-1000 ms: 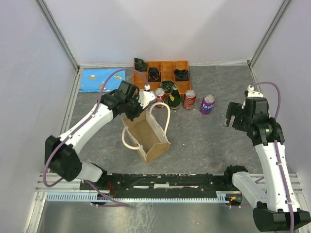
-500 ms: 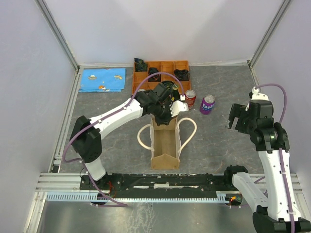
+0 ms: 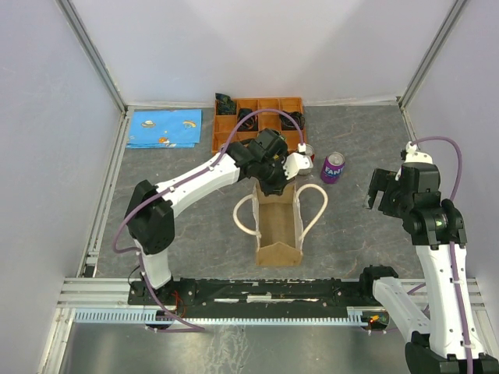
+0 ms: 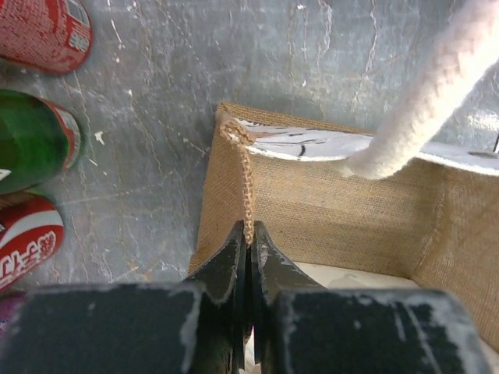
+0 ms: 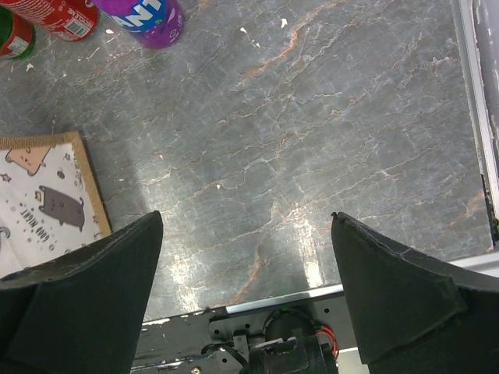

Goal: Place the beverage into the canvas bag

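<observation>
The canvas bag stands open in the middle of the table, tan with cream loop handles on both sides. My left gripper is shut on the bag's far rim, pinching its middle. The beverages stand just beyond the bag: a purple can, a red can partly hidden by my left wrist, two red cans and a green bottle in the left wrist view. My right gripper hangs open over bare table right of the purple can, holding nothing.
An orange compartment tray with dark items sits at the back. A blue printed sheet lies at the back left. The bag's tan edge and cat-print panel show at the left of the right wrist view. Walls enclose the table.
My left gripper has dragged the bag rightward from the left-centre to the middle and turned it square to the front edge. The right arm has barely shifted.
</observation>
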`<move>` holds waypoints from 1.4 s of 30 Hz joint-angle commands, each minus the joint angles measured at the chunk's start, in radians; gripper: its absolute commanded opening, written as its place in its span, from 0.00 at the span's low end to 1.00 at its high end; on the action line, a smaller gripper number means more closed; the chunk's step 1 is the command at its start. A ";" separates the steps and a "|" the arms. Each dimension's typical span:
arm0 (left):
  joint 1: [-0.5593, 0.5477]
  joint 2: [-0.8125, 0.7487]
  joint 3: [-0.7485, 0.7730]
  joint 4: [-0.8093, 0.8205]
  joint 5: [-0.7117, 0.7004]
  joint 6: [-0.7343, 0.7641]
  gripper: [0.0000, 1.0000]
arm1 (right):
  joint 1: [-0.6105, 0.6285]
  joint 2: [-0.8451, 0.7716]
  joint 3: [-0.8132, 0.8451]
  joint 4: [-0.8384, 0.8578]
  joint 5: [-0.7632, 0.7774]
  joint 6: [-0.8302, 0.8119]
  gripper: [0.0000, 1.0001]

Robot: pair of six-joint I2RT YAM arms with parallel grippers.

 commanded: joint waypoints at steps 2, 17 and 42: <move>-0.008 0.016 0.070 0.041 0.022 -0.028 0.03 | -0.004 -0.010 0.036 0.013 0.016 0.009 0.96; -0.012 -0.003 0.143 0.007 -0.024 -0.020 0.73 | -0.004 -0.022 0.014 0.018 0.022 0.016 0.97; 0.373 0.167 0.458 -0.227 -0.405 -0.237 0.74 | -0.005 0.104 0.057 0.053 -0.016 0.013 0.97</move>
